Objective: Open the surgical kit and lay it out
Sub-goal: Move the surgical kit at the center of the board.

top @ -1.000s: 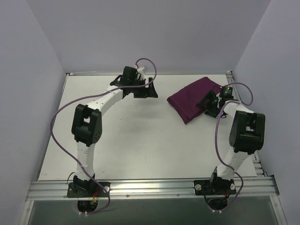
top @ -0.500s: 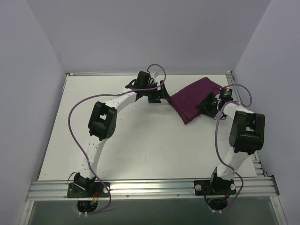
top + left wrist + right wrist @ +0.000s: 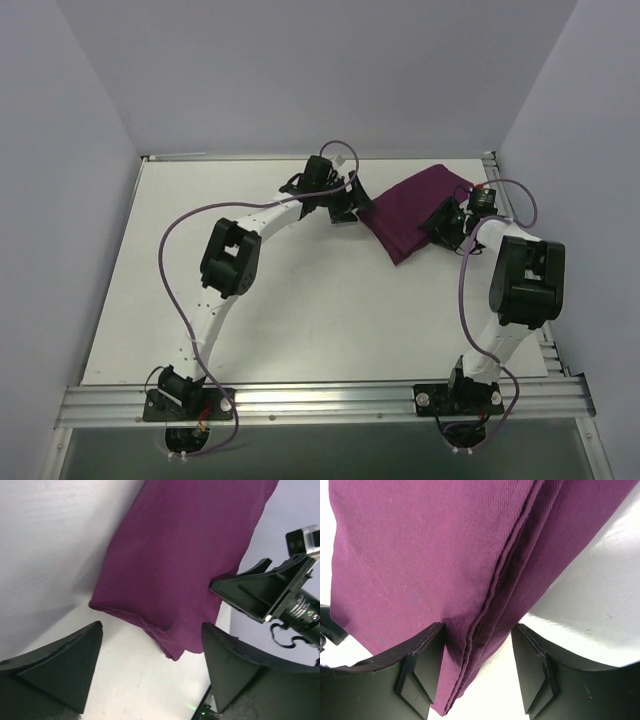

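Note:
The surgical kit shows only as a folded dark purple cloth wrap point(image 3: 405, 205) lying at the back right of the table. No steel tray or ring-handled instruments are in view. My left gripper point(image 3: 358, 210) is open at the wrap's left edge; in its wrist view point(image 3: 152, 652) the wrap's corner point(image 3: 175, 580) lies just ahead of the spread jaws. My right gripper point(image 3: 438, 224) is open at the wrap's right side. In its wrist view point(image 3: 477, 652) the jaws straddle the folded hem of the wrap point(image 3: 435, 555), with one finger point(image 3: 422, 665) resting on the cloth.
The white table point(image 3: 300, 290) is walled in on three sides. A metal rail point(image 3: 320, 400) runs along the near edge and carries both arm bases. The right gripper's black body point(image 3: 265, 590) shows in the left wrist view beyond the wrap.
My left arm has swung right across the back of the table until its gripper reached the wrap's left edge. The right gripper has stayed at the wrap's right side.

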